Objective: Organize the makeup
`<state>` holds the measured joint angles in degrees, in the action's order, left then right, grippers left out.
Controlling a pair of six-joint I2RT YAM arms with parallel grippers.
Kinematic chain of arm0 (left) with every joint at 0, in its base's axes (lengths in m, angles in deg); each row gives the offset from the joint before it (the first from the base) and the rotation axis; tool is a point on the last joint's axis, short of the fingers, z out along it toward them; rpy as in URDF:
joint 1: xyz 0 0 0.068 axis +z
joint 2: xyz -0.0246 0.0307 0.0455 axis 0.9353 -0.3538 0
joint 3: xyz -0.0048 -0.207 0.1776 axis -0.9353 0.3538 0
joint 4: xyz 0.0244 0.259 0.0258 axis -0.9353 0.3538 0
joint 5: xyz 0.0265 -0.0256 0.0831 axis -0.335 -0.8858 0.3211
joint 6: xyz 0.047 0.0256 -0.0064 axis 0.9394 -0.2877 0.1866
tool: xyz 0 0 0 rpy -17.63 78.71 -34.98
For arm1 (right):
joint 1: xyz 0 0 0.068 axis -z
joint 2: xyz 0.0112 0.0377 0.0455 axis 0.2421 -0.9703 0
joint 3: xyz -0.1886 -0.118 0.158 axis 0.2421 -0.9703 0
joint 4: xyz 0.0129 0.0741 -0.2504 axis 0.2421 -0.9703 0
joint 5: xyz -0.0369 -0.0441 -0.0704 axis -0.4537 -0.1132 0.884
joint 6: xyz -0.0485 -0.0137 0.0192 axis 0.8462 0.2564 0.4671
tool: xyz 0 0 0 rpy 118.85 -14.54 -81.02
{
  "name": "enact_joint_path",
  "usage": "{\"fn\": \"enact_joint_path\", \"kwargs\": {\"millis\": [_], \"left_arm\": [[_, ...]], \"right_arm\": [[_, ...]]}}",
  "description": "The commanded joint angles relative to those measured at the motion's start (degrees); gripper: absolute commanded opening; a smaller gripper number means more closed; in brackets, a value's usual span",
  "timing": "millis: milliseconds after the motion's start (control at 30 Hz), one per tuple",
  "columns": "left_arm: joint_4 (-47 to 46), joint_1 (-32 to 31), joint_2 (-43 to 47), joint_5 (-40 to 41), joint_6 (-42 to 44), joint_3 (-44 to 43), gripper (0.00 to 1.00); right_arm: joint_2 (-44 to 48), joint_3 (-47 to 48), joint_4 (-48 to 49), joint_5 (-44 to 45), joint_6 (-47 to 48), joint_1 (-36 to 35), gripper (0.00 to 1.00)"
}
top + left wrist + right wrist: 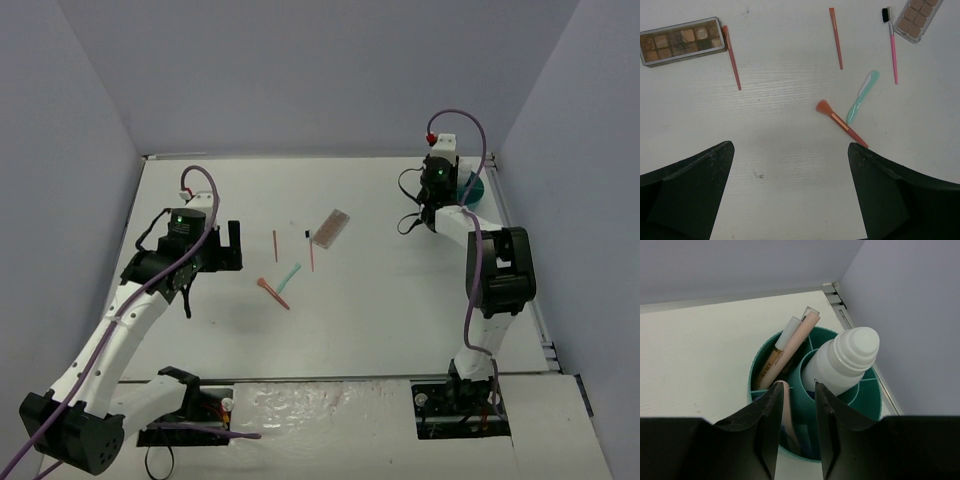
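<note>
partly done, i'd judge: the tub already holds the bottle in its middle well and two pale tubes leaning in an outer compartment. the right gripper hangs at the tub's left side, jaws a narrow gap apart with a pale pink piece showing in that gap; i cannot tell whether it is clamped or lying loose in the tub

seven pieces are left on the surface: the left palette, the orange stick with its far end against that palette, the red stick, the pink wand, the right palette, the mint applicator and the brush. the left gripper hovers over the leftmost of them, jaws wide apart and empty

for room, the tub sits in the far right corner, close to the right wall and the rail at the surface edge, so drops look easiest from the left or near side. the loose pieces lie mid-surface, well apart from every edge, with bare surface near and right of them. the red stick lies alone and looks the simplest pick. the brush handle runs just beside the applicator's near end, and the wand lies just beside the right palette, so those pairs leave less room for the jaws
</note>
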<state>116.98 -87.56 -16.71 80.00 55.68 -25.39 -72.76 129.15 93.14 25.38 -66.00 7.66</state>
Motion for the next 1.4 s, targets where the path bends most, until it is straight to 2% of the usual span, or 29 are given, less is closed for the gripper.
{"fn": "enact_joint_path", "kwargs": {"millis": [0, 67, 200, 367, 467, 567, 700, 767, 933, 1367], "left_arm": [[-2.8, 0.4, 0.7, -0.8, 0.1, -0.6, 0.97], [-3.0, 0.5, 0.6, -1.0, 0.1, -0.6, 0.97], [-3.7, 0.4, -0.1, -3.5, -0.5, -0.4, 0.97], [-4.6, 0.0, -3.7, -9.7, -2.5, -1.3, 0.94], [-3.5, -2.5, -7.0, -10.3, -3.7, -2.8, 0.92], [-3.3, -7.5, -10.2, -7.3, -4.7, -3.5, 0.9], [-4.6, -12.9, -15.5, -4.7, -5.5, -5.0, 0.89], [-5.5, -14.2, -19.6, -4.8, -5.2, -6.4, 0.88], [-7.4, -15.3, -27.5, -5.5, -1.9, -9.8, 0.84], [-11.4, -15.6, -42.1, -7.4, 1.9, -13.1, 0.58]], "right_arm": [[2.5, 2.2, 3.9, 0.6, -0.6, 0.4, 0.42], [4.1, 2.3, 2.4, -0.4, -0.9, 0.3, 0.52], [8.2, 2.7, -1.0, -3.2, -2.4, 0.3, 0.65], [17.0, 4.0, -12.9, -11.6, -7.3, 0.3, 0.81], [22.5, 3.1, -18.8, -15.4, -11.5, 0.3, 0.89], [28.8, -0.5, -21.8, -19.9, -15.2, 0.4, 0.97], [37.0, -6.7, -23.6, -26.8, -18.8, 0.4, 1.0], [42.1, -10.9, -23.9, -31.0, -21.3, 0.4, 1.0], [49.7, -16.5, -23.8, -34.0, -23.2, 0.4, 1.0], [54.5, -19.6, -23.4, -34.7, -22.6, 0.4, 1.0]]}}
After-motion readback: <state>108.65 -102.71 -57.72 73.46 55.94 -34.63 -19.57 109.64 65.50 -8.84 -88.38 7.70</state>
